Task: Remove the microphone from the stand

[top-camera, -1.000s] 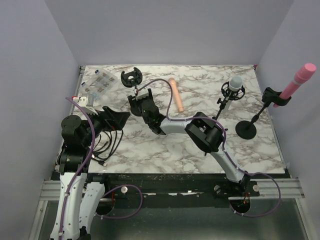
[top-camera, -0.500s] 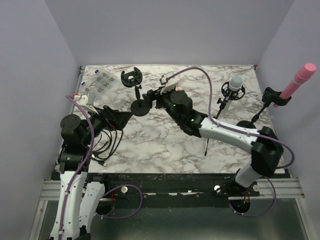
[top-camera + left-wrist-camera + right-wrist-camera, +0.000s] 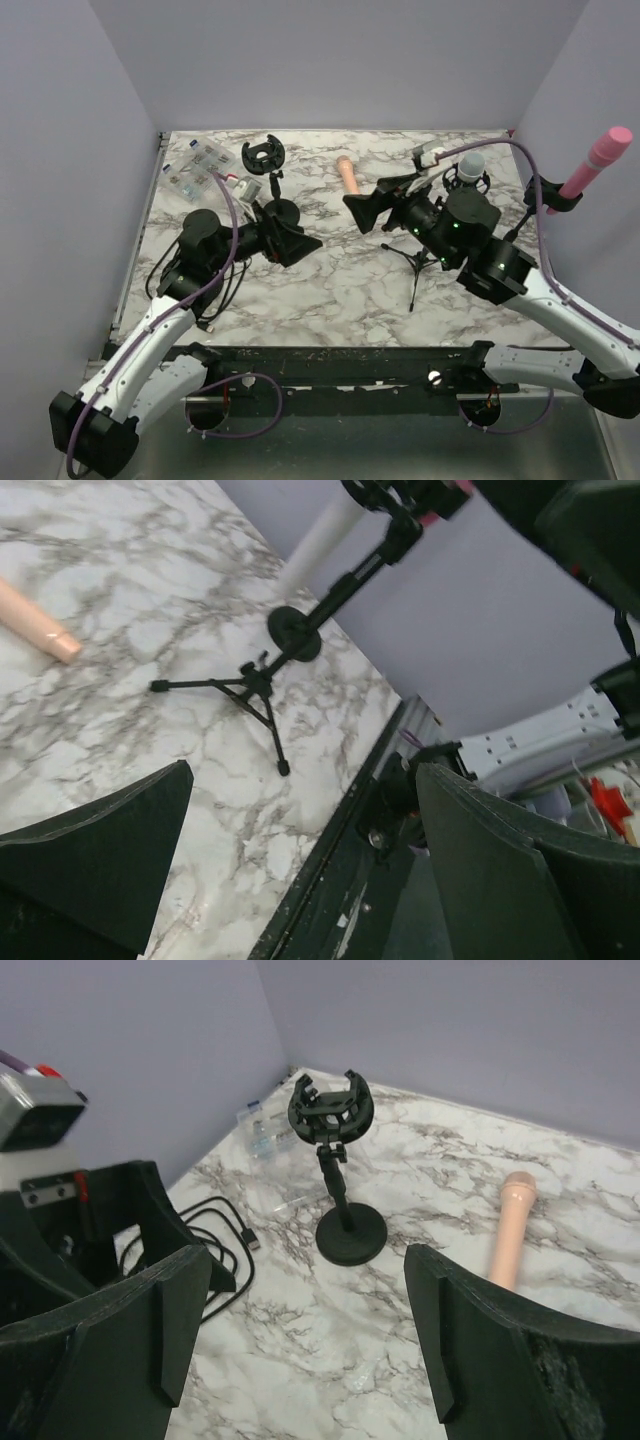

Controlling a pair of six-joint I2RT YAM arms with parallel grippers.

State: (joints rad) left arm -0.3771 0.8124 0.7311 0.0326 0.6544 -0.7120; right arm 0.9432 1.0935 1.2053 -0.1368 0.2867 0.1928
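Note:
A pink microphone (image 3: 608,150) sits tilted in a clip stand at the far right. A grey microphone (image 3: 471,166) sits in a shock mount on a tripod stand (image 3: 414,263), whose legs also show in the left wrist view (image 3: 255,685). A peach microphone (image 3: 347,176) lies loose on the marble table (image 3: 330,300). My left gripper (image 3: 295,240) is open and empty, left of centre. My right gripper (image 3: 365,205) is open and empty, above the table just left of the tripod stand. Neither gripper touches a microphone.
An empty stand with a black shock mount (image 3: 263,155) and a round base (image 3: 350,1235) stands at the back left. A black cable (image 3: 215,1250) lies coiled at the left. A clear plastic box (image 3: 200,165) sits in the back left corner. Walls enclose the table.
My right arm swung from the left-centre of the table to the right and rose. My left arm unfolded and reached out over the table. Both grippers stayed empty.

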